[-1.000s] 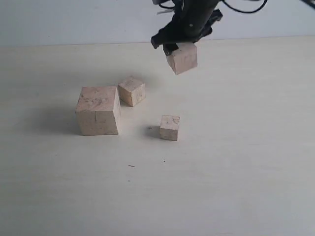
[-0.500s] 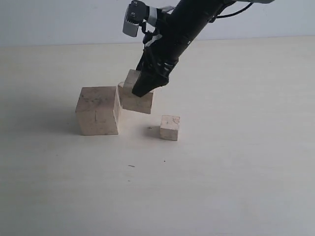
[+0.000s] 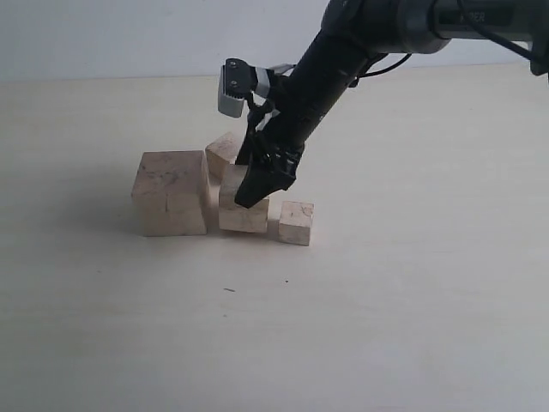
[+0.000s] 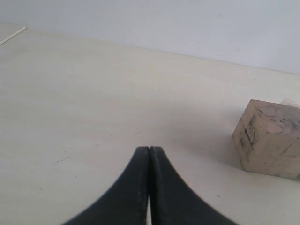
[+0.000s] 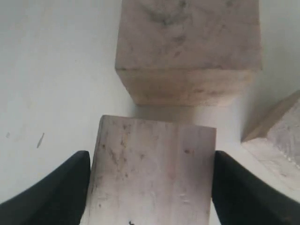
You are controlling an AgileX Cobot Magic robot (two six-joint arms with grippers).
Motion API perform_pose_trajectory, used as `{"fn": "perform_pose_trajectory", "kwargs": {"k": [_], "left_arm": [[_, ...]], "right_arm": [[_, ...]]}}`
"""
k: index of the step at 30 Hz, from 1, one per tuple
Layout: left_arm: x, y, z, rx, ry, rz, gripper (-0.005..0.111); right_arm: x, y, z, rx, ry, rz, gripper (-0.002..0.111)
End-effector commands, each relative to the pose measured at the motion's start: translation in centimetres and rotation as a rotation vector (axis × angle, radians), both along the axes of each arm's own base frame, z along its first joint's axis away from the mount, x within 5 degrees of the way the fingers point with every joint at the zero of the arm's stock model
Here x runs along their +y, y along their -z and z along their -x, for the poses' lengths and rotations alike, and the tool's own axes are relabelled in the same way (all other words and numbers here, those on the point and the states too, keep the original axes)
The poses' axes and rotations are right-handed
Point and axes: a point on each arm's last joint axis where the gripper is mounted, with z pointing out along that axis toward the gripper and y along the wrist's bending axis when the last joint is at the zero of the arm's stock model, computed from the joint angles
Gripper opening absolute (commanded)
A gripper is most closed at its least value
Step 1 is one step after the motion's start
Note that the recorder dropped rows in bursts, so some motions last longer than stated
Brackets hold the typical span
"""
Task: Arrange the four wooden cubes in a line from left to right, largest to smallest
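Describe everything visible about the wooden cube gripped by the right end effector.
The gripped cube is pale unpainted wood with faint grain and small dark specks. It is upright and square, clamped on two opposite sides by the right end effector, which hides its upper part in the exterior view. Its base is at or just above the table. It stands between the largest cube and the smallest cube, with narrow gaps to both, in front of the fourth cube.
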Motion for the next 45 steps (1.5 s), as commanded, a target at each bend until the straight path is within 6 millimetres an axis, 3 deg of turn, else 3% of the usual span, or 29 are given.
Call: {"fn": "perform_pose_trajectory", "kwargs": {"k": [1, 10, 14, 19, 22, 32, 34, 45], "left_arm": [[0.0, 0.0, 0.0, -0.011, 0.006, -0.004, 0.000], [0.0, 0.0, 0.0, -0.011, 0.006, -0.004, 0.000], [0.0, 0.0, 0.0, -0.011, 0.006, -0.004, 0.000], [0.0, 0.0, 0.0, -0.011, 0.006, -0.004, 0.000], [0.0, 0.0, 0.0, -0.011, 0.006, -0.004, 0.000], [0.0, 0.0, 0.0, -0.011, 0.006, -0.004, 0.000], [0.0, 0.0, 0.0, -0.011, 0.006, -0.004, 0.000], [0.0, 0.0, 0.0, -0.011, 0.006, -0.004, 0.000]], "right_arm": [[0.2, 0.7, -0.3, -0.005, 0.022, -0.017, 0.000], [0.6, 2.3, -0.2, 0.032, 0.015, -0.044, 0.004], [0.7, 2.1, -0.2, 0.031, 0.018, -0.050, 0.022], [0.7, 0.9, -0.1, 0.031, 0.026, -0.071, 0.056], [0.7, -0.2, 0.0, 0.038, 0.053, -0.073, 0.064], [-0.2, -5.4, 0.4, -0.016, 0.144, -0.062, 0.065], [-0.1, -5.4, 0.2, -0.029, 0.155, -0.067, 0.065], [0.4, -0.8, -0.5, 0.041, 0.180, -0.021, 0.065]]}}
